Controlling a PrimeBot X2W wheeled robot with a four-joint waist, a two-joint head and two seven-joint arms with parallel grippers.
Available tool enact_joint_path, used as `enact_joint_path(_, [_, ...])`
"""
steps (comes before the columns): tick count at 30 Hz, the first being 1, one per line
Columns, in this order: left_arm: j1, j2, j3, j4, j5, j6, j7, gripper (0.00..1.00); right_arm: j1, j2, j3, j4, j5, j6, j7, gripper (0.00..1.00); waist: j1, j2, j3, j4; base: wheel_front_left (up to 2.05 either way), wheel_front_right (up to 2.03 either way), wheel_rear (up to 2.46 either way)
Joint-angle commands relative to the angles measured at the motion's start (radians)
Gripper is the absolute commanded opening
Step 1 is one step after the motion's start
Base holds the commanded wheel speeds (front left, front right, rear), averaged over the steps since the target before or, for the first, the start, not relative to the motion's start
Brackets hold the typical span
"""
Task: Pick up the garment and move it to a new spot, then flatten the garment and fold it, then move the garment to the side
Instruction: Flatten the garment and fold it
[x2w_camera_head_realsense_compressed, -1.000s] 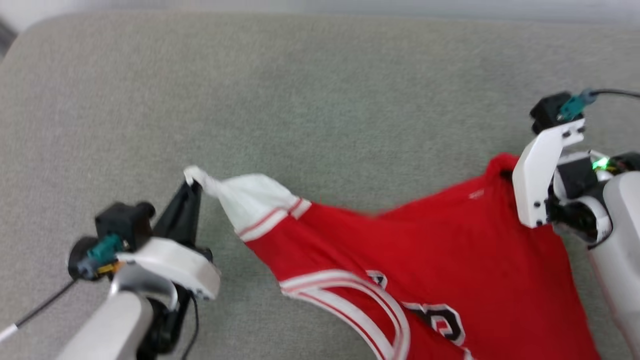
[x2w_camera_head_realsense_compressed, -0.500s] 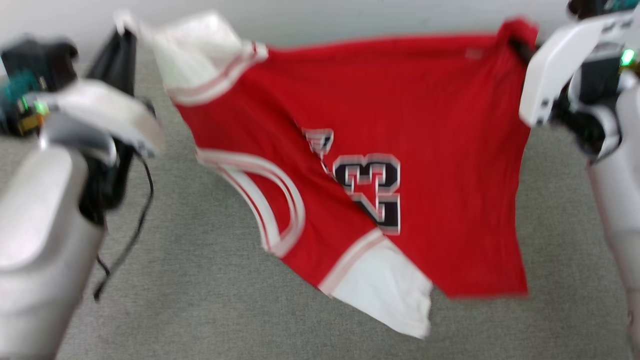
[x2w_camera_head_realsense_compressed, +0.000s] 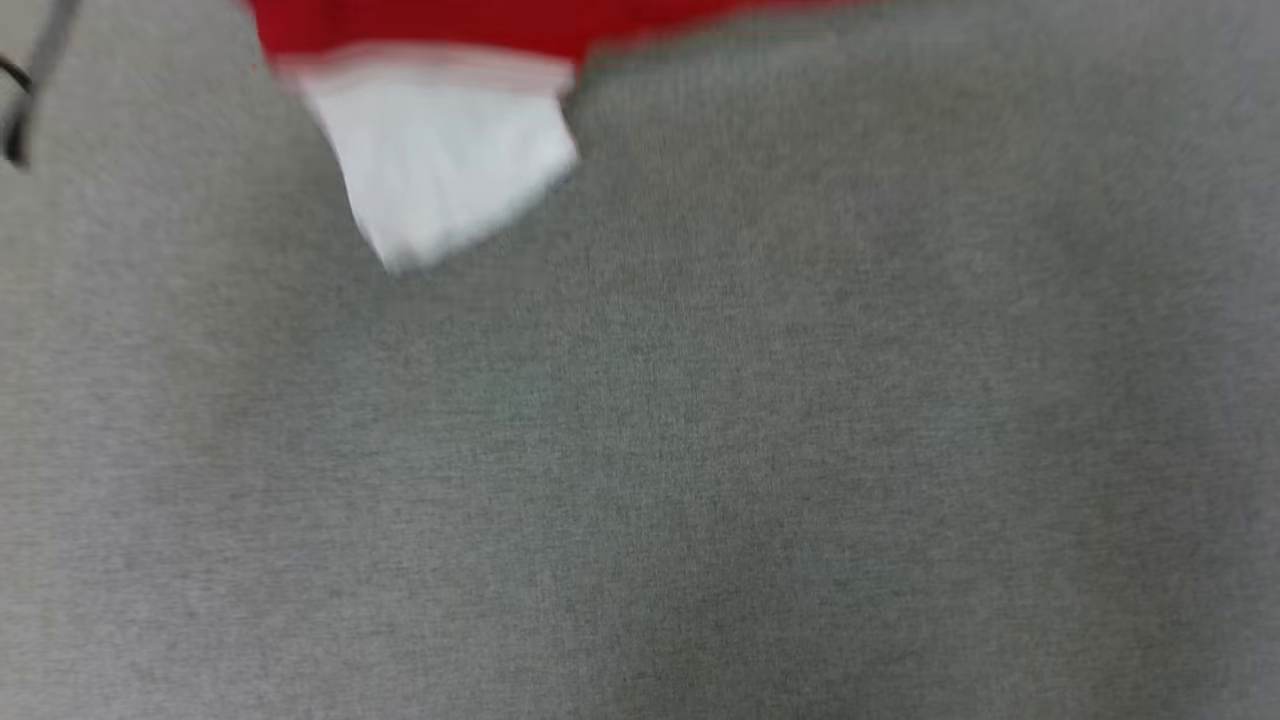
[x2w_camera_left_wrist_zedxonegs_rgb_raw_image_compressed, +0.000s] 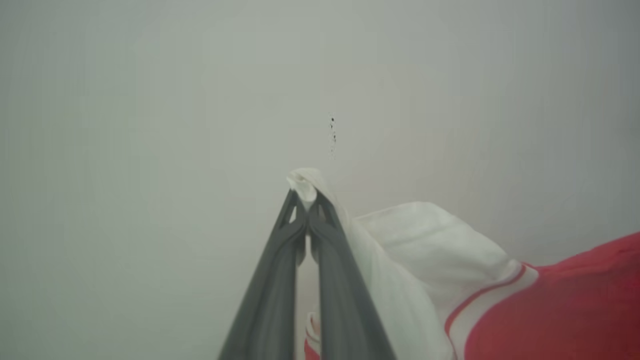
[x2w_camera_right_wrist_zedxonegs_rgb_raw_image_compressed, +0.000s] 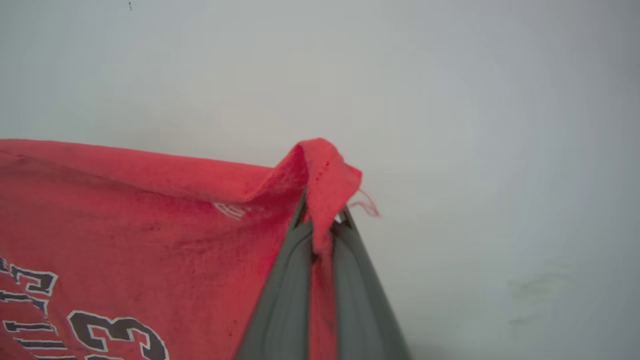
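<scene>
1. Head view: the picture was blurred. The garment (x2w_camera_head_realsense_compressed: 440, 130) came in at the top edge, left of centre, with a strip of red along the edge and a band of striped trim under it. A white sleeve (x2w_camera_head_realsense_compressed: 450, 170) hung lowest, in front of the grey fabric surface (x2w_camera_head_realsense_compressed: 700, 450). Whether the sleeve touched that surface could not be told. A bit of black cable (x2w_camera_head_realsense_compressed: 14, 110) showed at the far left edge.
2. Left wrist view: the left gripper (x2w_camera_left_wrist_zedxonegs_rgb_raw_image_compressed: 306, 202) was clamped together on a bunched tip of the white sleeve, and a small fold of cloth poked out past the fingertips. From there the sleeve ran down to the right, across its red-and-white trim, into the red body at the lower right corner. Behind it was a plain pale background (x2w_camera_left_wrist_zedxonegs_rgb_raw_image_compressed: 150, 100) with a few dark specks (x2w_camera_left_wrist_zedxonegs_rgb_raw_image_compressed: 332, 132).
3. Right wrist view: the right gripper (x2w_camera_right_wrist_zedxonegs_rgb_raw_image_compressed: 322, 220) was closed on a red corner of the garment. The cloth draped over the fingertips, and a strip of it was pinched between the fingers. A loose thread (x2w_camera_right_wrist_zedxonegs_rgb_raw_image_compressed: 367, 205) stuck out to the right. The garment's upper edge stretched away to the left, and black, white-outlined print (x2w_camera_right_wrist_zedxonegs_rgb_raw_image_compressed: 117, 337) showed at the lower left.
</scene>
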Motion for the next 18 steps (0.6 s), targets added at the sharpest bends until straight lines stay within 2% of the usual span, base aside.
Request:
enact_joint_path(1, [-0.025, 0.005, 0.003, 0.007, 0.007, -0.003, -0.007, 0.0, -0.027, 0.002, -0.002, -0.002, -0.008, 0.0, -0.011, 0.0, -0.0001, -0.0001, 0.052, -0.006, 0.0, 0.0, 0.0])
enact_joint_path(9, [-0.257, 0.022, -0.014, 0.073, 0.055, -0.035, -0.004, 0.0, -0.224, 0.003, 0.009, 0.042, -0.01, 0.0, -0.088, 0.0, -0.0001, -0.0001, 0.187, -0.01, 0.0, 0.0, 0.0])
enact_joint_path(18, [-0.27, -0.01, -0.028, 0.172, 0.036, -0.066, -0.038, 0.0, -0.308, 0.021, 0.084, 0.171, 0.016, 0.0, -0.136, 0.0, -0.0001, -0.0001, 0.291, 0.005, 0.0, 0.0, 0.0])
